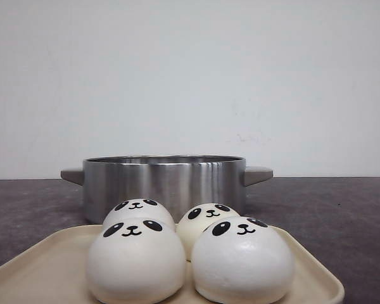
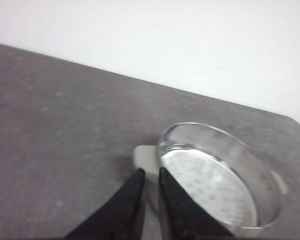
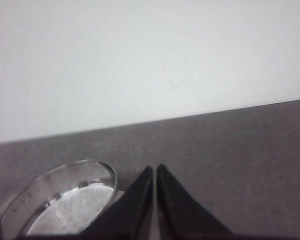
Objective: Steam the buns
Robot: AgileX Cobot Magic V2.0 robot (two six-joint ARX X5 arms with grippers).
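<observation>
No readable text, labels, brands or numbers in any view. The only markings are printed black panda faces on the four buns (image 1: pixel 189 253): oval eyes, small nose, smile. The steel pot (image 1: pixel 164 183) carries no legible print; the wrist views are too blurred to show any.

- The front view sits low, near bench (image 1: pixel 342 209) height, facing forward; the buns (image 1: pixel 190 256) on a tray (image 1: pixel 44 266) fill the foreground, the steel pot (image 1: pixel 164 183) behind.
- The left wrist view looks down past its end effector (image 2: pixel 151 175) onto the pot's left handle (image 2: pixel 145 156) and smooth floor.
- The right wrist view looks over its end effector (image 3: pixel 154 171), close to the same pot's rim (image 3: pixel 65 175).
</observation>
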